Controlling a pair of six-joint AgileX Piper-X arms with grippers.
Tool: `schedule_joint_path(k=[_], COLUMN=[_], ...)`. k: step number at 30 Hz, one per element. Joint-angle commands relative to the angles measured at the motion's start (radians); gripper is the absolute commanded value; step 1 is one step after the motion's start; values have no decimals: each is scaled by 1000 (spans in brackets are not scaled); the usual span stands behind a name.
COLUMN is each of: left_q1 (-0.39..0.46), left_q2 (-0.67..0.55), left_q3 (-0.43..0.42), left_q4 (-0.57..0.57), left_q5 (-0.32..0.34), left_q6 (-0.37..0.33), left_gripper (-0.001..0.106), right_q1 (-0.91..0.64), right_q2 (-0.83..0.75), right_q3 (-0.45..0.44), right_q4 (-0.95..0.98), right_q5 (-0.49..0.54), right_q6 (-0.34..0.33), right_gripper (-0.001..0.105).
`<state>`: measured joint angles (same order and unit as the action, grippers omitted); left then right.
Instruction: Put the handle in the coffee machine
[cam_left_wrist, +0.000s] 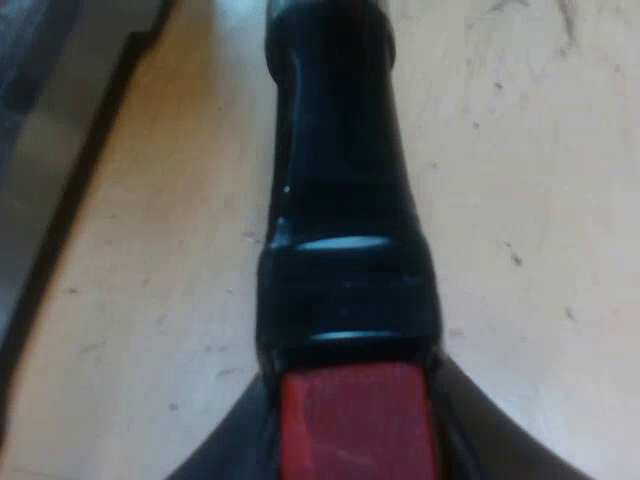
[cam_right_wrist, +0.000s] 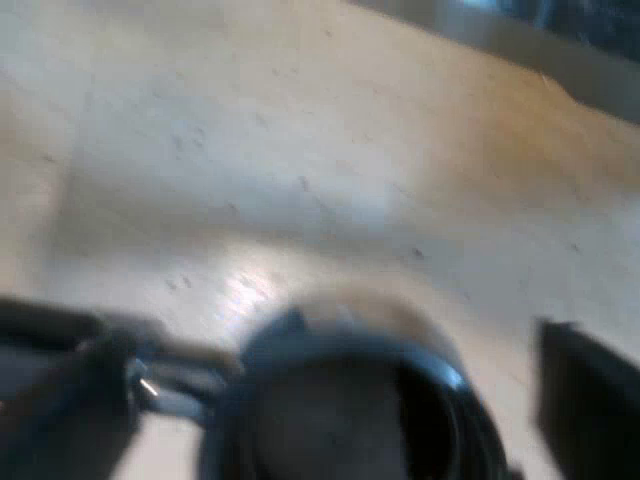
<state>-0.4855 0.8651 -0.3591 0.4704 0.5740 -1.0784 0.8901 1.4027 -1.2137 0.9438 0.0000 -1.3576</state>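
The holder's dark handle (cam_left_wrist: 340, 200) runs away from the camera above the pale wooden tabletop (cam_left_wrist: 530, 150). Its red end (cam_left_wrist: 355, 425) sits between the black fingers (cam_left_wrist: 225, 455) of my left gripper (cam_left_wrist: 355, 420), which is shut on it. The holder's metal head shows in the right wrist view. My right gripper (cam_right_wrist: 340, 400) hangs low over the tabletop (cam_right_wrist: 300, 150), its fingers (cam_right_wrist: 590, 400) wide apart. Between them sits this dark round head (cam_right_wrist: 350, 410), which touches neither finger.
A dark straight edge (cam_left_wrist: 70, 210) borders the tabletop beside the handle, with a grey surface (cam_left_wrist: 40, 150) beyond it. The coffee machine's dark base stands on the tabletop in the right wrist view.
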Motion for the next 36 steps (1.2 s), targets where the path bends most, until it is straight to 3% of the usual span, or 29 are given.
schedule_joint_path(k=[1, 8, 15, 20, 22, 28, 29, 31, 36], left_q1=[-3, 9, 142, 232, 282, 379, 382, 420, 453], left_q2=[-10, -10, -66, -68, -68, -65, -63, -53, -25], left_q3=[-7, -7, -17, -88, -127, -150, -150, -150, -150], left_q4=[-16, 14, 121, 240, 271, 279, 282, 296, 288], left_q5=[45, 45, 48, 126, 142, 156, 162, 250, 233], left_q6=[7, 7, 7, 5, 4, 6, 6, 4, 17], left_gripper=[0, 0, 0, 0, 0, 0, 0, 0, 0], right_q1=[-1, -1, -1, -1, 15, 163, 183, 228, 300], right_q2=[-36, -102, -148, -148, -154, -162, -162, -162, -162], right_q3=[-8, -8, -8, -8, -8, -8, -6, 5, 53], right_q4=[-28, -50, -50, -47, -49, -112, -120, -161, -260], right_q5=[0, 86, 101, 74, 58, 362, 384, 459, 565], right_q6=[-15, -15, -15, -11, -42, -81, -81, -77, -53], right_gripper=[100, 100, 100, 100, 100, 100, 100, 100, 100])
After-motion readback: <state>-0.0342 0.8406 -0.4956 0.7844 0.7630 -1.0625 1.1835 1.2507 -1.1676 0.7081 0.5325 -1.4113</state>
